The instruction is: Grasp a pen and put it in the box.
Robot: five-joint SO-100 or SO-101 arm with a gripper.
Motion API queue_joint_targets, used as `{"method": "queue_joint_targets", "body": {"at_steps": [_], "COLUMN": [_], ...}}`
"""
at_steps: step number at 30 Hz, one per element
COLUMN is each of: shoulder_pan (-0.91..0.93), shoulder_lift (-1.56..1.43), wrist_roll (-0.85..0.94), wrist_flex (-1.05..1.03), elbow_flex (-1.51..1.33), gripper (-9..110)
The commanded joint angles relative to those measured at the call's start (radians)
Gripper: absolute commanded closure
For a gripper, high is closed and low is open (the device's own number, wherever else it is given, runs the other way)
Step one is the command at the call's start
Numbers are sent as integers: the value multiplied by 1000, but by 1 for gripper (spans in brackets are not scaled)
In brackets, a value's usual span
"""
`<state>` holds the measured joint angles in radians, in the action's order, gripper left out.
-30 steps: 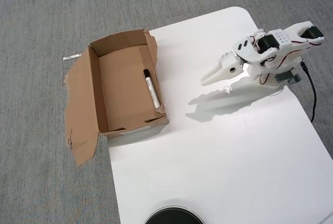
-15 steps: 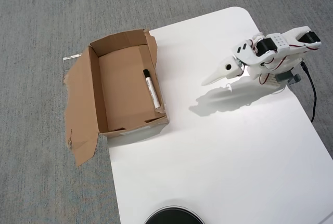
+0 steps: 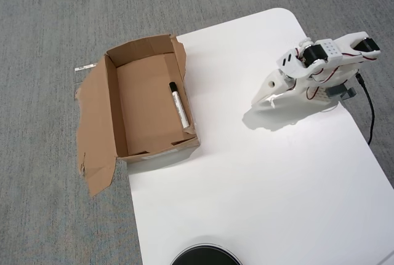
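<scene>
The pen (image 3: 179, 105), white with a black cap, lies on the floor of the brown cardboard box (image 3: 112, 108), along its right wall. The box stands at the left edge of the white table, with a wide flap splayed flat over the carpet. My white gripper (image 3: 258, 101) is far to the right of the box, folded down close to the arm's base with its tip pointing at the table. Its fingers look closed together and hold nothing.
The white table (image 3: 258, 179) runs from the box to the lower right. A black round object (image 3: 205, 256) peeks in at the bottom edge. A black cable (image 3: 368, 108) trails from the arm's base at the right. Grey carpet surrounds the table.
The gripper has pulled back to the right toward the arm's base and tilted down to the table, and its fingers have come together. The pen and box have stayed still.
</scene>
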<state>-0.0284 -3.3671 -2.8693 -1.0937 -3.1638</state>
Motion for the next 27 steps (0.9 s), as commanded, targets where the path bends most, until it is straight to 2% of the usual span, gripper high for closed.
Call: {"method": "queue_joint_targets", "body": {"at_steps": [1,7,14,20,27], "shoulder_pan": [5,8,5,7,8], "shoulder_lift": [-64,-64,-64,-61,-61], "wrist_roll": [-8,-12,-193,-205,-205], "wrist_flex": [-130,-221,-230,-232,-232], "elbow_flex": [-28,-28,-28,-28,-28], "gripper": [88,89,89,90,102]}}
